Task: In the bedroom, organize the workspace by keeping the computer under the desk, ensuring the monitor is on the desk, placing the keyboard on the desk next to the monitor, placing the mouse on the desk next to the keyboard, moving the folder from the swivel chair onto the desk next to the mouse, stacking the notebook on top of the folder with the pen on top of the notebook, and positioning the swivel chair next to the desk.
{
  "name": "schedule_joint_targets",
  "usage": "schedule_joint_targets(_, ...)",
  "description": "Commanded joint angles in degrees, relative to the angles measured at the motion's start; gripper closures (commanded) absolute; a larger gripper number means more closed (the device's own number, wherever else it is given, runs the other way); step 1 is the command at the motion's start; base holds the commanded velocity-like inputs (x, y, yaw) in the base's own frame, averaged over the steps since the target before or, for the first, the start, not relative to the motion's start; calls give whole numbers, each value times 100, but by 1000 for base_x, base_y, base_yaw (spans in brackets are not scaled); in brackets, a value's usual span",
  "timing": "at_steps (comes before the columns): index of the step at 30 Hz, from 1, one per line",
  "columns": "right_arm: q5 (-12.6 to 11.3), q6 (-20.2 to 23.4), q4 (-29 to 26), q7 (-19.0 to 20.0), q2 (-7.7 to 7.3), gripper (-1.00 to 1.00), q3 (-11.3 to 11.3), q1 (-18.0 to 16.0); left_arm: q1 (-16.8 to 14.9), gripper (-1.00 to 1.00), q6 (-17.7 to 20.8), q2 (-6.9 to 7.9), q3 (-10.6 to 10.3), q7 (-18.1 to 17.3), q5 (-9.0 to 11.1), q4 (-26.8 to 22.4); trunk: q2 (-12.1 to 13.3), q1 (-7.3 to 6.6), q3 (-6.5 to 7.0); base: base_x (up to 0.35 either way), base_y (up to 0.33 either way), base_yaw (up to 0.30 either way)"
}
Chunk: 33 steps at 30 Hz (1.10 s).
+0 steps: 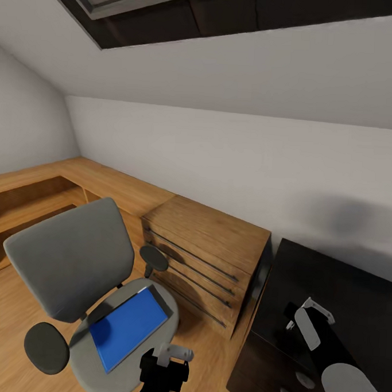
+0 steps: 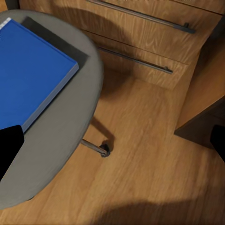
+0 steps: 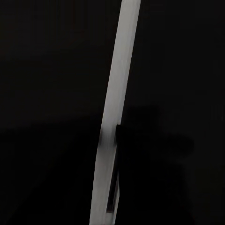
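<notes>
A blue folder (image 1: pixel 129 327) lies flat on the seat of the grey swivel chair (image 1: pixel 72 264), which stands on the wooden floor in front of a wooden drawer chest. The left wrist view shows the folder (image 2: pixel 30 70) on the grey seat (image 2: pixel 70 126). My left gripper (image 1: pixel 165 364) hovers just off the seat's near right edge, beside the folder and not touching it. Its dark fingers (image 2: pixel 9 150) stand far apart, open and empty. My right gripper (image 1: pixel 307 322) hangs over a dark cabinet at the right. Whether it is open or shut is hard to read.
A wooden drawer chest (image 1: pixel 207 260) with metal handles stands against the white wall behind the chair. A dark cabinet (image 1: pixel 334 295) fills the right side. A long wooden desk (image 1: pixel 59 183) runs along the left wall. A chair leg with a castor (image 2: pixel 101 149) rests on the floor.
</notes>
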Motion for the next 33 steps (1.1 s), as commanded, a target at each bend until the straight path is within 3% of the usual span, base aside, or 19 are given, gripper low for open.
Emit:
schedule_joint_targets(1, -53, 8, -9, -34, 11, 100, 4, -2, -9, -100, 22, 4, -14, 41, 25, -8, -5, 1, -7, 0, 0, 0)
schedule_joint_targets(5, -48, 10, -8, -45, 17, 100, 12, -2, -9, -100, 22, 4, -13, 41, 25, -10, -5, 1, -7, 0, 0, 0)
schedule_joint_targets(6, -47, 10, -8, -49, 18, -100, 15, -2, -9, -100, 22, 4, -13, 41, 25, -10, -5, 1, -7, 0, 0, 0)
schedule_joint_targets(20, -58, 41, -140, -54, 8, -100, 23, -2, -9, -100, 22, 4, -13, 41, 24, -5, -5, 1, -7, 0, 0, 0)
schedule_joint_targets(26, -63, 98, -796, -66, 10, -100, 17, 7, -9, -100, 24, 4, -13, 41, 24, -2, -5, 1, -7, 0, 0, 0)
schedule_joint_targets(33, -72, 476, -1453, -90, 72, -100, 15, 30, -9, -100, 21, 4, -2, 40, 25, -1, -5, 1, -7, 0, 0, 0)
